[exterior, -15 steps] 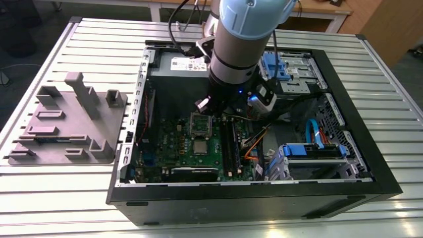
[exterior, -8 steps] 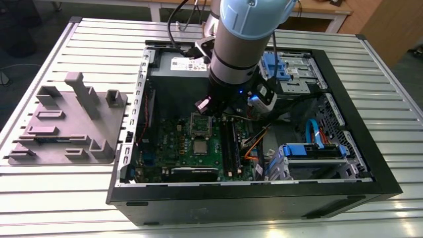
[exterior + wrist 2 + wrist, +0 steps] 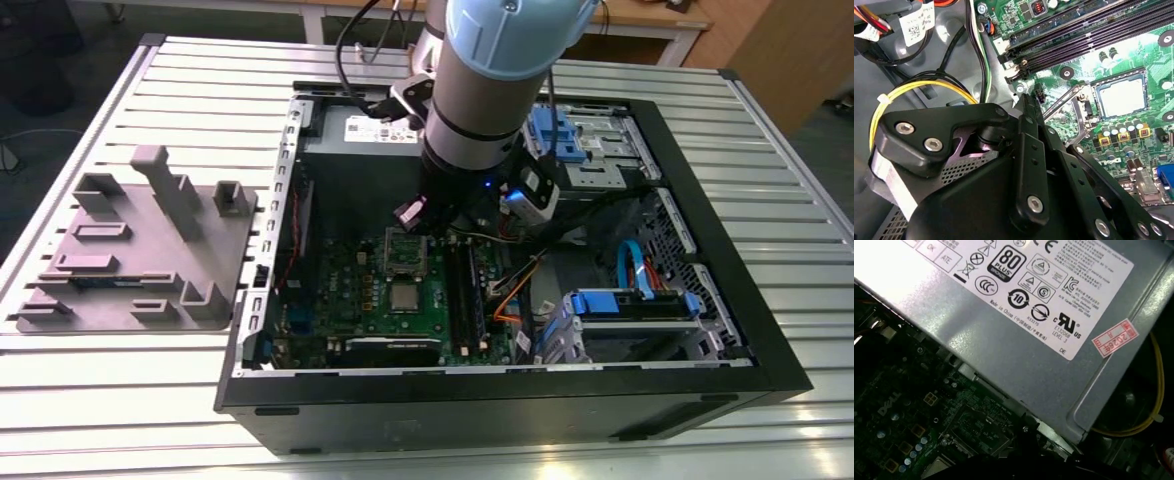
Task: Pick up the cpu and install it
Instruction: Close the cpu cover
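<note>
Cpu (image 3: 1121,97) seen in second wrist view, seated flat in open socket (image 3: 1119,79); placed just beyond gripper (image 3: 1025,101) tip, apart, not gripped; claw fully shut.

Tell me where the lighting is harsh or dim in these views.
Second wrist view: glare whitens the green board beside the cpu. First wrist view: the metal box has a washed-out label, and the board beside it sits in shadow. Exterior view: bright table, dimmer case interior.

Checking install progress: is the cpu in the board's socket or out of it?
In. The cpu lies flat within the socket on the green board; the hinged metal frame stands open beside it.
</note>
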